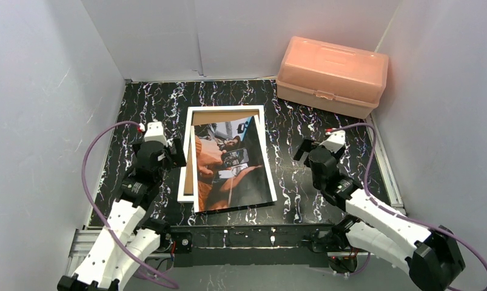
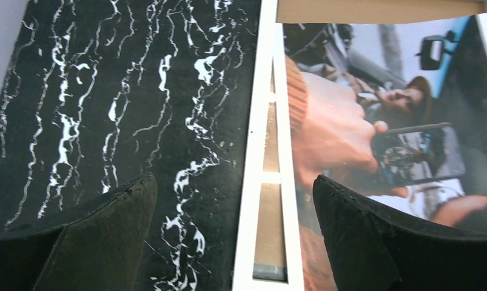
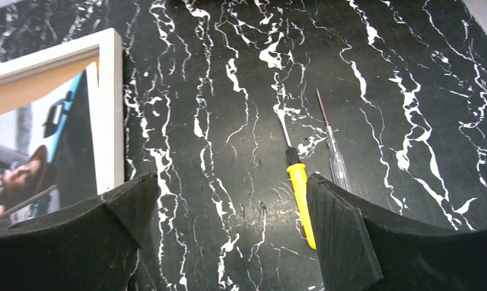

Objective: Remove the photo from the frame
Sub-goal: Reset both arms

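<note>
The white-bordered frame [image 1: 187,159] lies flat in the middle of the black marble table. The photo [image 1: 231,163] rests askew on top of it, and its lower left corner sticks out past the frame. Brown backing [image 1: 219,115] shows above the photo's top edge. My left gripper [image 1: 178,151] is open at the frame's left side. In the left wrist view this gripper [image 2: 233,180] straddles the frame's left border [image 2: 253,151], with the photo [image 2: 362,121] to the right. My right gripper [image 1: 302,150] hangs open over bare table right of the frame [image 3: 110,109], holding nothing [image 3: 231,179].
A pink plastic box [image 1: 332,76] stands at the back right. A yellow-handled screwdriver [image 3: 300,194] and a clear-handled one [image 3: 336,163] lie on the table by my right gripper's right finger. White walls close in the table on three sides.
</note>
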Robot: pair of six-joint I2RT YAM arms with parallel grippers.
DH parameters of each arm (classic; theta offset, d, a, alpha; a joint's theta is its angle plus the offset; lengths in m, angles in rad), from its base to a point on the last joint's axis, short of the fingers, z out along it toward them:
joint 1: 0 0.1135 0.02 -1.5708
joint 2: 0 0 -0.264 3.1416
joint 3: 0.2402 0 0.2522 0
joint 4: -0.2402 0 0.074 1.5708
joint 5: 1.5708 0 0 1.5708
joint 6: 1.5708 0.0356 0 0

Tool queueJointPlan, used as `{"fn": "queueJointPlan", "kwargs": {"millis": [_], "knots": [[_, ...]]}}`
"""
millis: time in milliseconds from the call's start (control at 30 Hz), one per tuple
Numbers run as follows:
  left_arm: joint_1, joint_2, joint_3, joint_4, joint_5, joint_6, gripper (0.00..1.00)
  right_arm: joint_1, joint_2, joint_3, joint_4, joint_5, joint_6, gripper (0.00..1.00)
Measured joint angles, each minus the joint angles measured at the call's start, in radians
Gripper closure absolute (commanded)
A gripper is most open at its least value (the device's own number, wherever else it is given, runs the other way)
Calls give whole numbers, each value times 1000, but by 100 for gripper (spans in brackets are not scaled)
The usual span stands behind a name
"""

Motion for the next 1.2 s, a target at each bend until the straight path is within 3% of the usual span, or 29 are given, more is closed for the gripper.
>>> {"fn": "queueJointPlan", "kwargs": {"millis": [133, 267, 500, 767, 1200], "knots": [[2, 87, -18, 81, -49, 54, 2, -23, 105, 10, 69, 21, -49, 1], [19, 139, -97, 173, -63, 80, 1, -163, 194, 4, 168, -12, -122, 1], [150, 222, -172, 306, -47, 83, 2, -336, 306, 0, 315, -81, -274, 1], [245, 347, -248, 501, 0, 150, 1, -372, 386, -11, 424, -158, -437, 1], [328, 497, -395, 893, 138, 230, 1, -455, 595, -166, 748, -282, -531, 1]]}}
